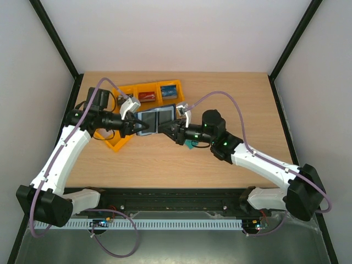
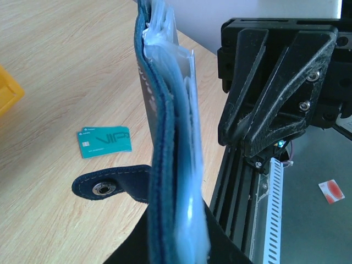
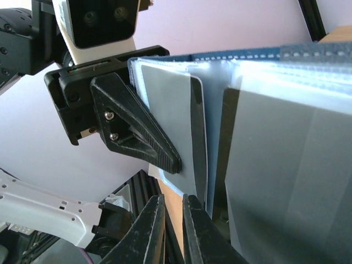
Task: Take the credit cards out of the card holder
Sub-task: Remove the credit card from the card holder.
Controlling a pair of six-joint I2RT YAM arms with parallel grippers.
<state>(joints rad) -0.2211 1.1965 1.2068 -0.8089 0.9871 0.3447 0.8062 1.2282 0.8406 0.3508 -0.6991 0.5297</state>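
The card holder (image 1: 155,120) hangs open in the air between both arms, pale blue-grey inside. My left gripper (image 1: 135,127) is shut on its left edge. In the left wrist view the holder (image 2: 165,137) is edge-on, with a navy cover, clear sleeves and the clasp tab (image 2: 107,187) hanging. In the right wrist view a pale grey credit card (image 3: 170,126) sits in a sleeve beside a darker card (image 3: 286,176). My right gripper (image 3: 171,214) is just below the pale card's lower edge. Its jaws are a narrow gap apart with nothing between them.
Orange bins (image 1: 132,88) stand at the back left, with a red card (image 1: 146,96) and a blue card (image 1: 169,91) in them. Another orange bin (image 1: 115,142) lies below my left gripper. A teal-green card (image 2: 104,142) lies on the table under the right arm.
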